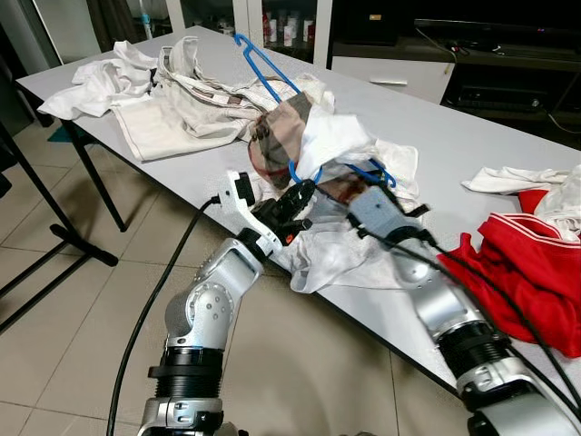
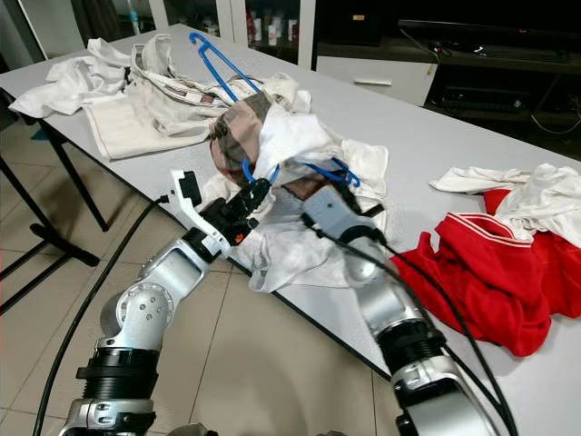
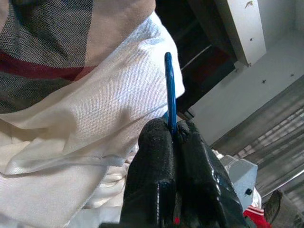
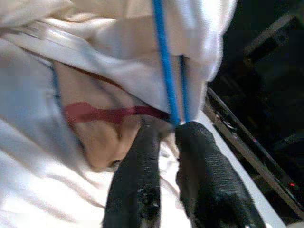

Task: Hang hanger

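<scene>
- Two grippers work at one blue hanger (image 1: 313, 171) in the head views: it lies near the table's (image 1: 472, 136) front edge, wrapped in a plaid-and-white garment (image 1: 313, 136). The left gripper (image 1: 295, 198) reaches up from below the edge and the right gripper (image 1: 356, 202) comes in beside it, probably so the hanger can be lifted level with the cloth kept on.
- Hanger's other end: it rests farther back on the white laundry pile (image 1: 172, 95); red clothing (image 1: 531, 268) lies well to the right. Open floor on the near side gives room to draw back.
- Left wrist view: black fingers (image 3: 154, 175) are pressed together, pinching the blue wire (image 3: 170, 90), white cloth just beside.
- Right wrist view: fingers (image 4: 206, 175) stand slightly apart, the blue wire (image 4: 164, 61) running down between their tips; whether they truly grip it cannot be told.
</scene>
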`<state>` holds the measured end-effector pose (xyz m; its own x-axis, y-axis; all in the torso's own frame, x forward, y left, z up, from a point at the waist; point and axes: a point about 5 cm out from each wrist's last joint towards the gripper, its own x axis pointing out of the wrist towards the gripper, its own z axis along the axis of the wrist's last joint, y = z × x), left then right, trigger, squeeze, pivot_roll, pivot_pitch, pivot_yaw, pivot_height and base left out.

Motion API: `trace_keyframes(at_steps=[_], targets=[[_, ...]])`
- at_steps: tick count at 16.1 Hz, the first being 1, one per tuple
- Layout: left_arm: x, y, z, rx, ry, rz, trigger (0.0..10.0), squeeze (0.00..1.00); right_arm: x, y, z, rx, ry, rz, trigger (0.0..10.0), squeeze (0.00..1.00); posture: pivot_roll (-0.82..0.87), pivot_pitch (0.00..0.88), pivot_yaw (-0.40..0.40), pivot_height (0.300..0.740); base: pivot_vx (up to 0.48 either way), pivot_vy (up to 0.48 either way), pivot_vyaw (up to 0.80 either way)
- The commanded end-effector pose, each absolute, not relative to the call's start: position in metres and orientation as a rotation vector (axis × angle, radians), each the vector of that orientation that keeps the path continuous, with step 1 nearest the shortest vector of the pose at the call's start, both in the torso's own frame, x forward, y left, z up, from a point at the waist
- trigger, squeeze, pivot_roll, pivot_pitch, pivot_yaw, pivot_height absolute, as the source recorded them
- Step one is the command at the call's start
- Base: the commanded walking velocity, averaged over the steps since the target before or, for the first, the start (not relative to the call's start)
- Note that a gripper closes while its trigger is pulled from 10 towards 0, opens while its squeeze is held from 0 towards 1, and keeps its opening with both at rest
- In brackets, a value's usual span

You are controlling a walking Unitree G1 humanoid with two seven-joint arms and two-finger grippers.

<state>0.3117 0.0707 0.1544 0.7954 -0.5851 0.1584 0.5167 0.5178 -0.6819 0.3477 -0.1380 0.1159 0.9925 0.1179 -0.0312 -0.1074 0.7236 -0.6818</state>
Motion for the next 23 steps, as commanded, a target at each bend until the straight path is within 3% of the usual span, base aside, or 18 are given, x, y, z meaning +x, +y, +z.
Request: trace_keyframes(at_steps=[1, 6, 7, 8, 9, 12, 13, 14, 16, 17, 18, 19, 23], targets=[[0.310, 0.067, 0.163, -0.771, 0.064, -0.691, 0.0, 0.00, 0.351, -0.138, 0.129, -0.729, -0.063, 0.101, 0.0, 0.00, 0.01, 0.000, 0.002, 0.723, 0.000, 0.000, 0.00], [0.312, 0.070, 0.165, -0.784, 0.058, -0.683, 0.0, 0.00, 0.350, -0.142, 0.134, -0.726, -0.085, 0.091, 0.0, 0.00, 0.01, 0.000, 0.005, 0.723, 0.000, 0.000, 0.00], [0.313, 0.071, 0.166, -0.801, 0.055, -0.675, 0.0, 0.00, 0.349, -0.143, 0.134, -0.739, -0.091, 0.090, 1.9, 0.00, 0.01, 0.000, 0.007, 0.723, 0.000, 0.000, 0.00], [0.314, 0.072, 0.167, -0.823, 0.052, -0.666, 0.0, 0.00, 0.347, -0.144, 0.133, -0.756, -0.093, 0.091, 7.1, 0.00, 0.01, 0.000, 0.007, 0.723, 0.000, 0.000, 0.00], [0.316, 0.073, 0.168, -0.845, 0.048, -0.658, 0.0, 0.00, 0.345, -0.143, 0.130, -0.771, -0.083, 0.107, 10.0, 0.00, 0.01, 0.000, 0.005, 0.723, 0.000, 0.000, 0.00], [0.318, 0.074, 0.172, -0.877, 0.033, -0.651, 0.0, 0.00, 0.330, -0.139, 0.122, -0.741, -0.086, 0.161, 10.0, 0.04, 0.01, 0.000, 0.002, 0.723, 0.000, 0.000, 0.00], [0.318, 0.077, 0.171, -0.880, 0.033, -0.652, 0.0, 0.00, 0.325, -0.140, 0.121, -0.738, -0.097, 0.158, 10.0, 0.55, 0.01, 0.003, 0.002, 0.723, 0.000, 0.000, 0.00], [0.318, 0.083, 0.165, -0.934, 0.054, -0.634, 0.0, 0.00, 0.320, -0.141, 0.119, -0.746, -0.102, 0.147, 10.0, 0.73, 0.00, 0.005, 0.004, 0.723, 0.000, 0.000, 0.00], [0.318, 0.092, 0.160, -1.043, 0.084, -0.616, 0.0, 0.00, 0.316, -0.142, 0.121, -0.785, -0.128, 0.122, 10.0, 0.68, 0.00, 0.006, 0.007, 0.723, 0.000, 0.000, 0.00], [0.316, 0.094, 0.158, -1.073, 0.092, -0.623, 0.0, 0.00, 0.315, -0.142, 0.122, -0.796, -0.140, 0.110, 10.0, 0.52, 0.01, 0.008, 0.010, 0.723, 0.000, 0.000, 0.00], [0.314, 0.094, 0.158, -1.101, 0.094, -0.646, 0.0, 0.00, 0.315, -0.142, 0.124, -0.818, -0.157, 0.098, 10.0, 0.04, 0.01, 0.008, 0.010, 0.723, 0.000, 0.000, 0.00], [0.312, 0.093, 0.159, -1.111, 0.091, -0.671, 0.0, 0.00, 0.316, -0.141, 0.126, -0.831, -0.166, 0.090, 10.0, 0.00, 0.01, 0.009, 0.013, 0.723, 0.000, 0.000, 0.00], [0.303, 0.093, 0.159, -1.170, 0.117, -0.760, 0.0, 0.00, 0.319, -0.139, 0.132, -0.910, -0.202, 0.089, 10.0, 0.00, 0.01, 0.009, 0.013, 0.723, 0.000, 0.000, 0.00]])
